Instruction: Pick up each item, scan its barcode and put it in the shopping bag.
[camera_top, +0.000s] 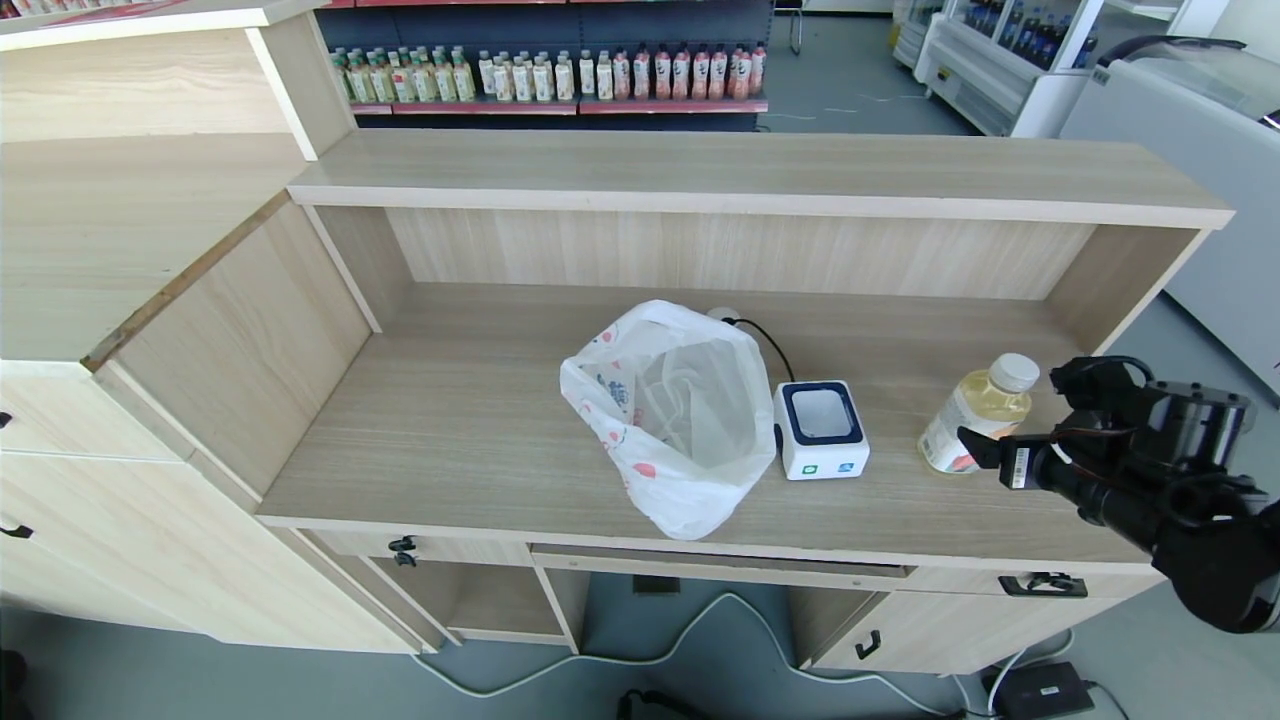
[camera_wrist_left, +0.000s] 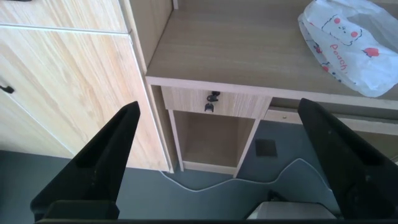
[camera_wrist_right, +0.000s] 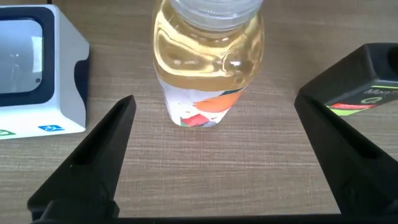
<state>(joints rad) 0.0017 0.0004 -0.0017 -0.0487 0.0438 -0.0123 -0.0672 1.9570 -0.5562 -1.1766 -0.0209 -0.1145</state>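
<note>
A light wooden checkout counter (camera_top: 450, 430) fills the middle of the head view. At its centre sits a white plastic shopping bag with red print (camera_top: 670, 420), its mouth open upward. Just right of the bag, touching it, is a white box-shaped barcode scanner (camera_top: 820, 430). At centre right stands a clear plastic bottle of yellow liquid with a white cap (camera_top: 975, 410). The right gripper (camera_wrist_right: 214, 106) is spread wide just before the bottle, holding nothing. The left gripper (camera_wrist_left: 217, 109) gapes equally wide, empty, facing the counter's keyed drawer (camera_wrist_left: 214, 102).
</note>
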